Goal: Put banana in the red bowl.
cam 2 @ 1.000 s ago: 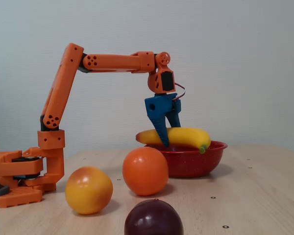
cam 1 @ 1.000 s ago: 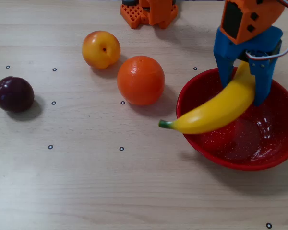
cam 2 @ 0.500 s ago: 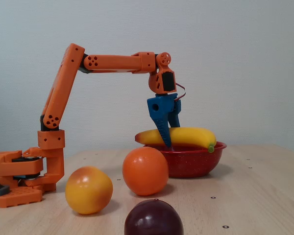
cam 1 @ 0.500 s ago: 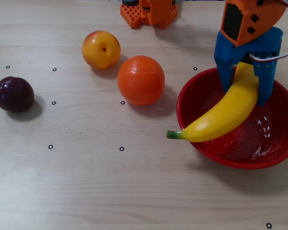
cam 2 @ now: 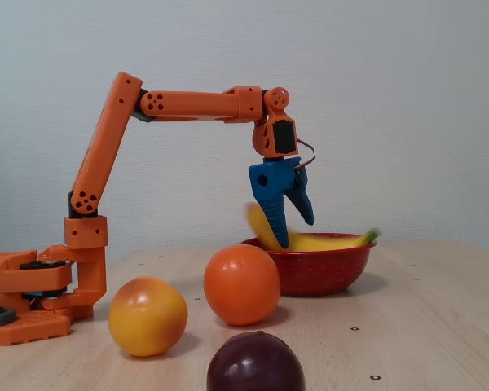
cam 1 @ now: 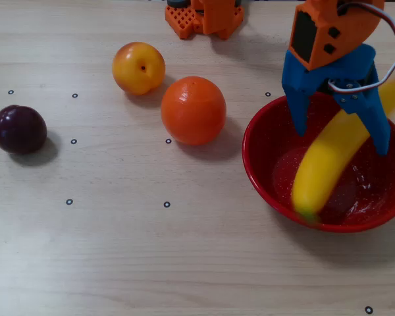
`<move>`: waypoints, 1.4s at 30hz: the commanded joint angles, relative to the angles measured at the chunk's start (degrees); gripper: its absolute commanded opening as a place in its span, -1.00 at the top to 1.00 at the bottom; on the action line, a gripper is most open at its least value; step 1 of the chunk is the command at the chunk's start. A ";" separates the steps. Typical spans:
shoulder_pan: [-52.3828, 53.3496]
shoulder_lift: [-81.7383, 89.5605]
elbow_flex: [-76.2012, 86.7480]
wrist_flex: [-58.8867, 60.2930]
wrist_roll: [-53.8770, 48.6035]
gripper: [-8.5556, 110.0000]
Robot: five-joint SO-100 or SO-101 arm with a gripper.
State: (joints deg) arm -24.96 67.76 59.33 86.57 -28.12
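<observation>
The yellow banana (cam 1: 322,164) lies slanted across the red bowl (cam 1: 263,164) at the right of the overhead view. It looks motion-blurred, with its green stem end at the bowl's front rim. My gripper (cam 1: 342,141) hangs over the bowl with its blue jaws spread wide on either side of the banana, not clamping it. In the fixed view the banana (cam 2: 318,242) shows above the rim of the bowl (cam 2: 318,269), with the open gripper (cam 2: 294,232) just above it.
An orange round fruit (cam 1: 193,110) sits left of the bowl, a yellow-orange peach (cam 1: 138,68) behind it and a dark plum (cam 1: 19,130) at far left. The arm's base (cam 1: 204,16) is at the table's back edge.
</observation>
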 commanded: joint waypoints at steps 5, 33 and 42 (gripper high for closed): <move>1.76 6.15 -6.42 1.14 -1.14 0.21; 10.02 20.13 -5.01 -2.02 3.25 0.86; 18.90 40.96 14.50 -5.36 10.63 0.86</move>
State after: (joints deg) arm -7.65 98.79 75.50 82.79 -19.25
